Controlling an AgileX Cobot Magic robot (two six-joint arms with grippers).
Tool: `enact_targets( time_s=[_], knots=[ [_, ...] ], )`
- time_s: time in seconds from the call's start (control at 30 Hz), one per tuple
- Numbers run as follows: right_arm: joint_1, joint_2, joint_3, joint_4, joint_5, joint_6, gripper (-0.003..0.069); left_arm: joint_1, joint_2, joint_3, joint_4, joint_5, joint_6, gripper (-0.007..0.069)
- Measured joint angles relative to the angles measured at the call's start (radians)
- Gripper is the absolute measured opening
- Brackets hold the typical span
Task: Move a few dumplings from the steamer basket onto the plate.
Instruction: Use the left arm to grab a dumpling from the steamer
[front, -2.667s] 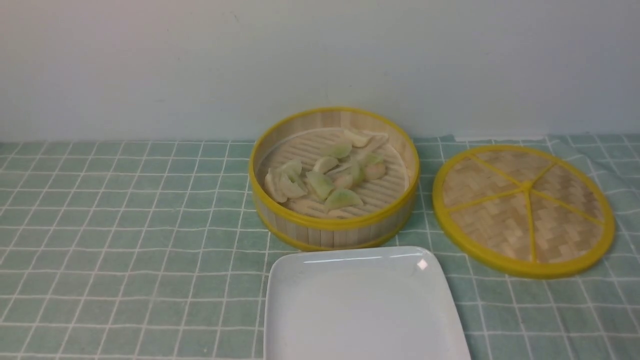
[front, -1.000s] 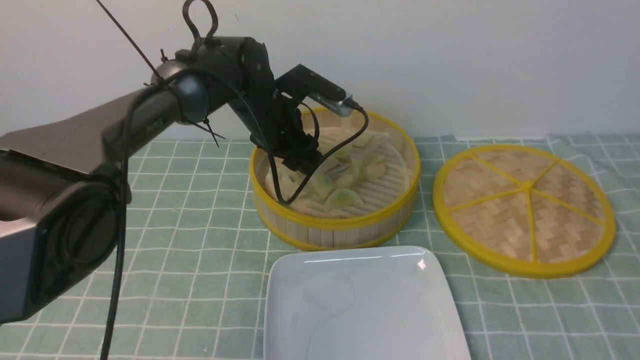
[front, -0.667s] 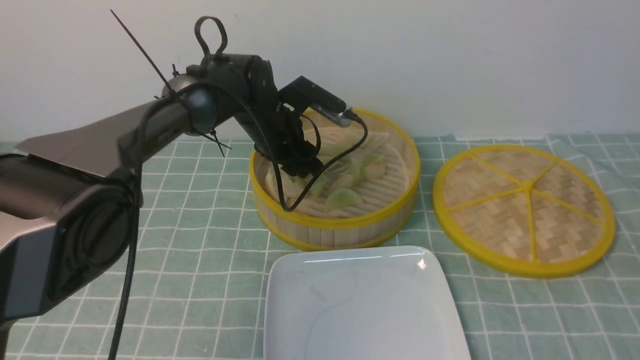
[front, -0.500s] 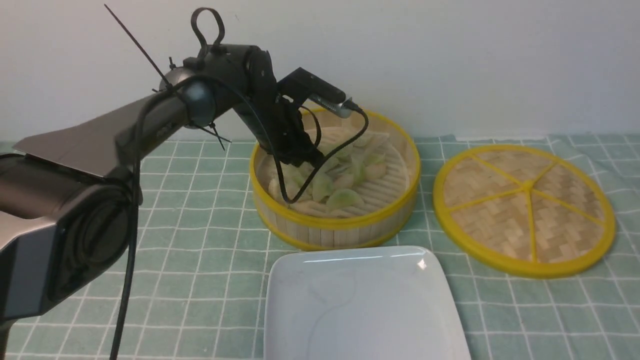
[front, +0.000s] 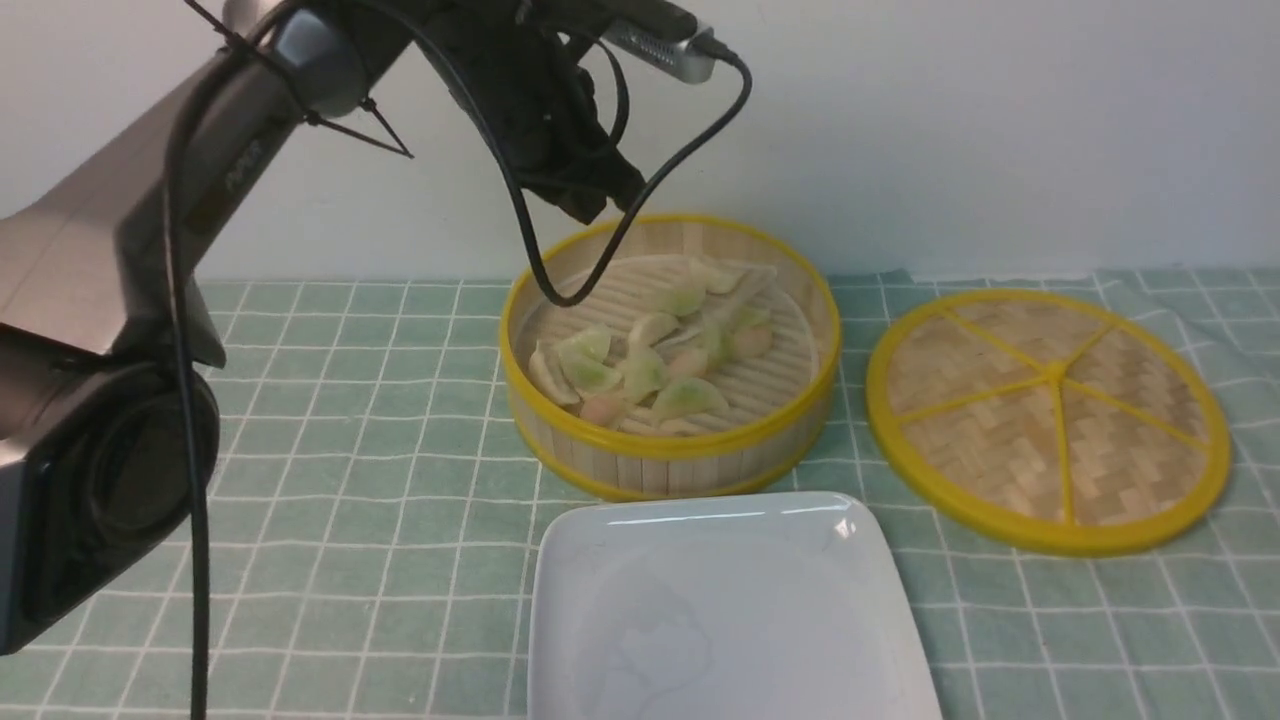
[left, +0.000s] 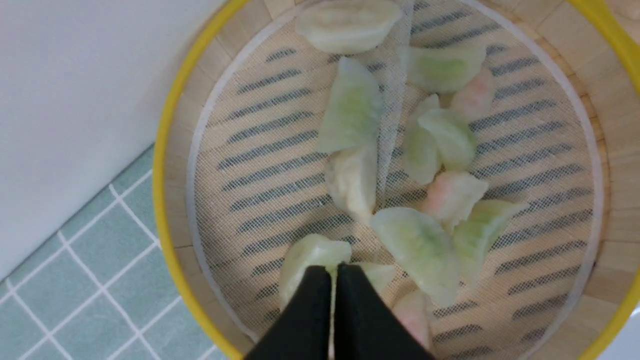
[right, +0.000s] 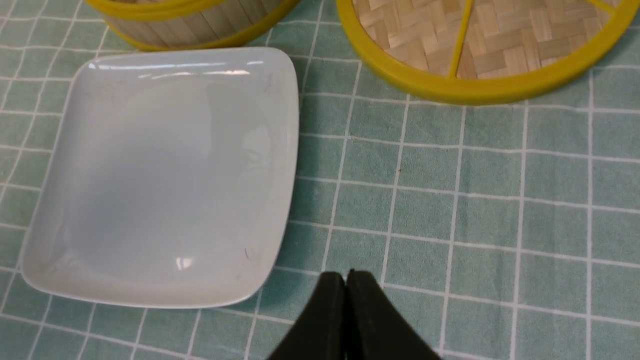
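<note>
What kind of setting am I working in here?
Probably a tabletop robot test setup posed as a dim sum serving spot: a bamboo steamer basket with dumplings, a white plate and a checked cloth, with a plain wall behind.

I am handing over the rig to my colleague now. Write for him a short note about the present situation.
Left gripper: shut, above the basket, nothing visible in it.
Right gripper: shut, nothing visible in it.
Dumplings: in the steamer basket, beyond the plate.
Lid: off, on the cloth to the basket's right.
Done: no dumpling on the plate.
Left: move a few dumplings onto it.
</note>
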Motion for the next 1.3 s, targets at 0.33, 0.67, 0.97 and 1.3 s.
enact_targets(
  time_s=[0.33, 0.67, 0.97, 1.3],
  knots=[
    [0.0, 0.0, 0.0, 0.0, 0.013, 0.0, -0.0013, 0.0, 0.121, 0.012, 0.018, -0.037, 0.001, 0.0217],
    [0.0, 0.0, 0.0, -0.001, -0.024, 0.0, -0.0013, 0.0, 0.221, 0.019, 0.018, -0.103, 0.001, 0.0435],
    [0.0, 0.0, 0.0, -0.001, -0.028, 0.0, -0.0013, 0.0, 0.252, 0.019, 0.018, -0.136, 0.001, 0.0293],
    [0.0, 0.0, 0.0, -0.001, -0.03, 0.0, -0.0013, 0.0, 0.213, -0.059, 0.042, -0.049, -0.007, 0.0293]
  ],
)
